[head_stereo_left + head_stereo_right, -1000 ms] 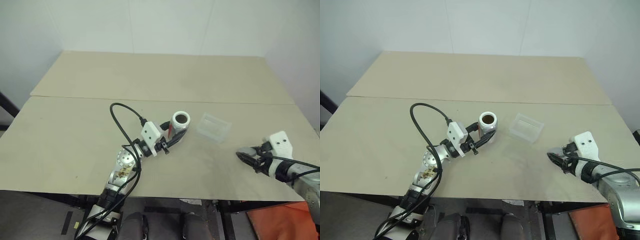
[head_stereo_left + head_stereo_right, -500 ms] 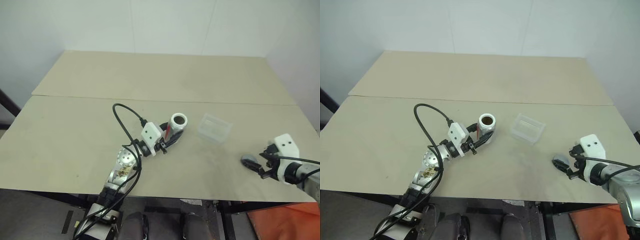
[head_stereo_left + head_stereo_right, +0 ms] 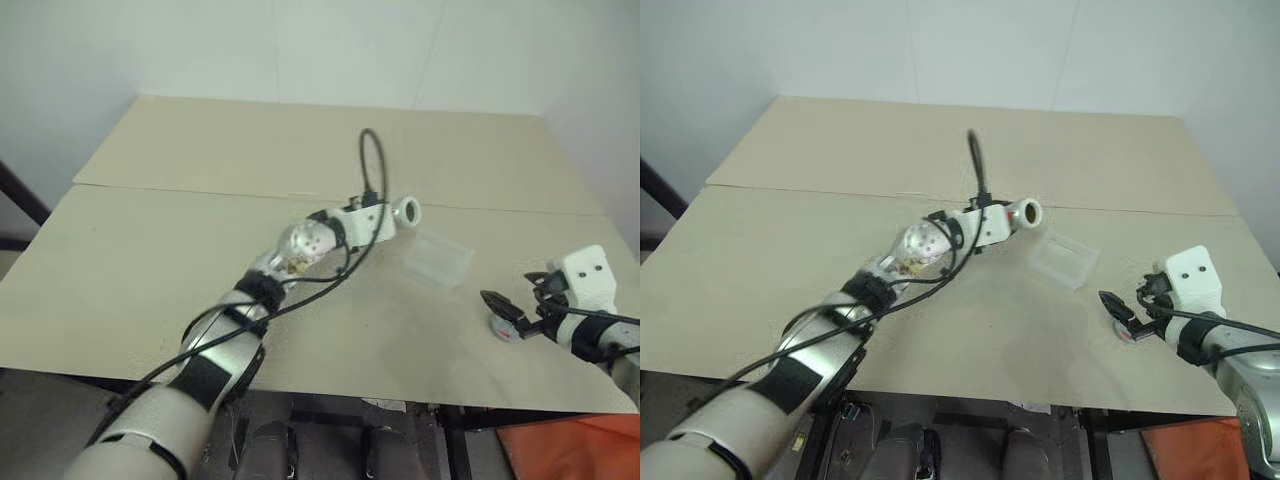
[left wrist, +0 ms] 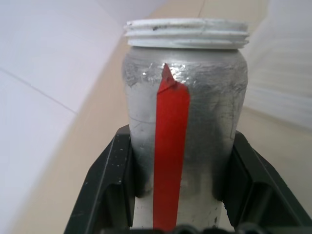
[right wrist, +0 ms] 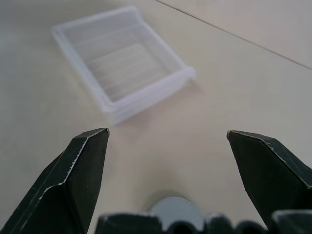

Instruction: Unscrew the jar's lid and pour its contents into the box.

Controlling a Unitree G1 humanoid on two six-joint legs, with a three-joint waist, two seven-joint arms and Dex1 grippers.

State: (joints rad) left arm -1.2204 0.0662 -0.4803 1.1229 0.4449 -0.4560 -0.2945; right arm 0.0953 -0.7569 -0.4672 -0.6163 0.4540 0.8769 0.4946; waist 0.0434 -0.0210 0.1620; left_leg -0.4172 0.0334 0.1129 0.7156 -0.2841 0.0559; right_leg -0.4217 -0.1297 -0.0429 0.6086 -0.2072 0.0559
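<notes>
Left wrist view gives me the small silver-grey jar [image 4: 183,117] with its red vertical stripe clamped between my left hand's [image 4: 180,195] black fingers [image 4: 109,187], its white threaded rim bare and uncapped. From the head I see that hand [image 3: 385,218] holding the jar tipped on its side above the tabletop [image 3: 150,260], mouth turned toward the low clear plastic box [image 3: 439,262], which sits just beside it. My right hand [image 3: 508,312] hangs spread wide and empty near the tabletop's right front edge, directly over the round grey lid [image 5: 176,209] lying flat. Bare tabletop stretches behind the box to the far edge, giving me room.
</notes>
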